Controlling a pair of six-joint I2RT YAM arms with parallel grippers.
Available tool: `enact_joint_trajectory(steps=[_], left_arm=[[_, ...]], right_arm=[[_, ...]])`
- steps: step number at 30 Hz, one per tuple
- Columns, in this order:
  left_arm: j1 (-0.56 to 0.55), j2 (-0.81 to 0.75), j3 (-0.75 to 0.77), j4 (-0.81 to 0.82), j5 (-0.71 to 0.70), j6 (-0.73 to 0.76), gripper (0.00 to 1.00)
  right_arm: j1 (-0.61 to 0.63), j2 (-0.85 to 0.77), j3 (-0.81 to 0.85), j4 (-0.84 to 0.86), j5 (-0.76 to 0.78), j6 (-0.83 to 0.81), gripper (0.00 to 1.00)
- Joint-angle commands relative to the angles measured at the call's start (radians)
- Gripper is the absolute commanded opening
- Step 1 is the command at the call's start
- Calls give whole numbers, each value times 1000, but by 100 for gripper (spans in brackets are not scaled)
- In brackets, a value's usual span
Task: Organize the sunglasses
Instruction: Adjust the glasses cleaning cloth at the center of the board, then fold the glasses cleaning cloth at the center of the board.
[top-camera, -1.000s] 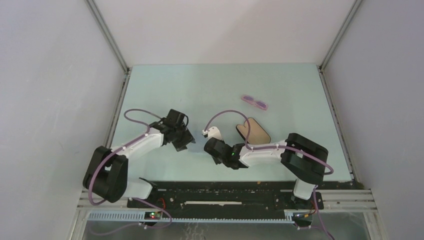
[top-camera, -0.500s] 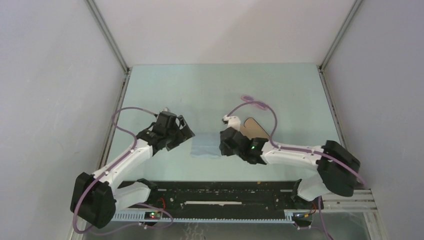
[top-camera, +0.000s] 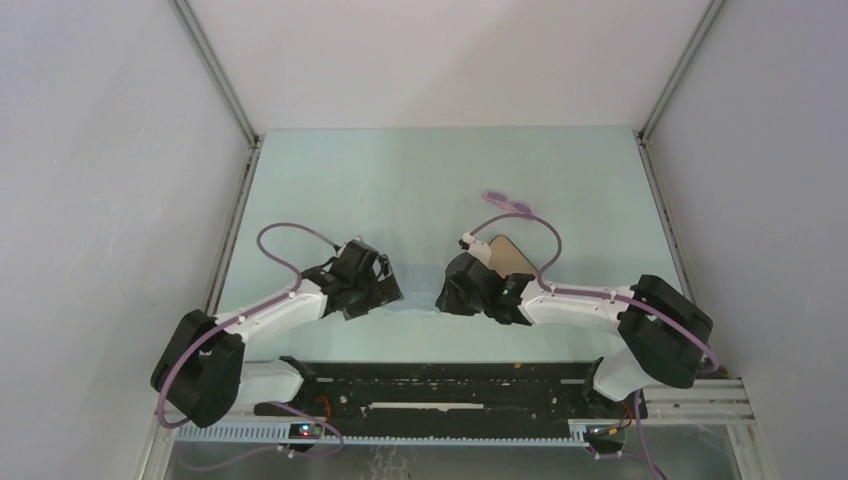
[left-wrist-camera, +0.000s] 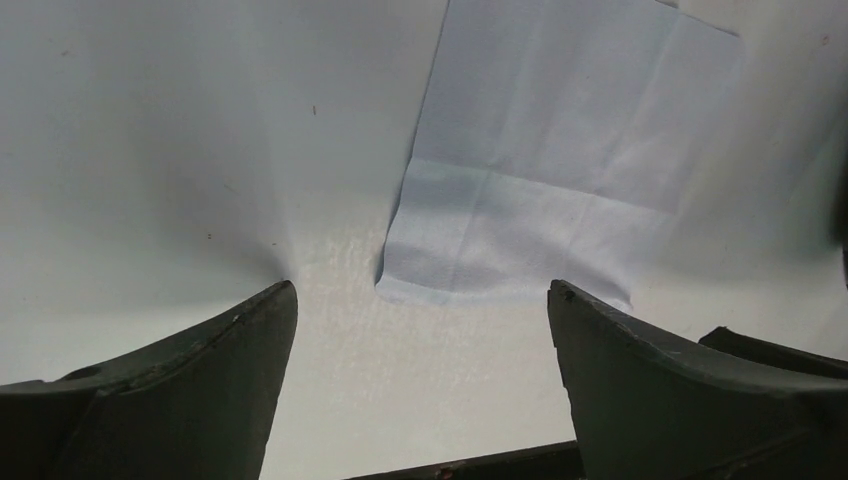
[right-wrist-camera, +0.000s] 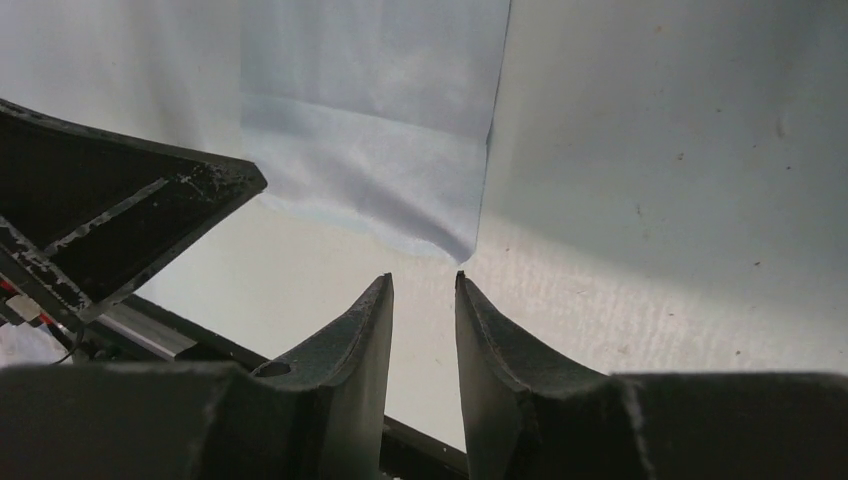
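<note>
Left gripper (left-wrist-camera: 422, 290) gapes wide, empty, before the light blue cloth (left-wrist-camera: 560, 150); my right gripper (right-wrist-camera: 424, 277), fingers barely parted, holds nothing at its corner.

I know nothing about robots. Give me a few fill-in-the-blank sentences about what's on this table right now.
1. The cloth lying flat is light ___.
2. The jaws of the left gripper stand wide ___, holding nothing.
3. The sunglasses lie on the ___, not inside the case.
Missing words: blue; open; table.
</note>
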Motion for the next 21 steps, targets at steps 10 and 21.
enact_joint_trajectory(steps=[10,21], left_arm=[[-44,110,12,19,-80,-63,51],[-50,76,-12,-35,-76,-108,43]], right_arm=[[-9,-37,-52,82,-15,37,38],[-9,-15,-52,38,16,45,39]])
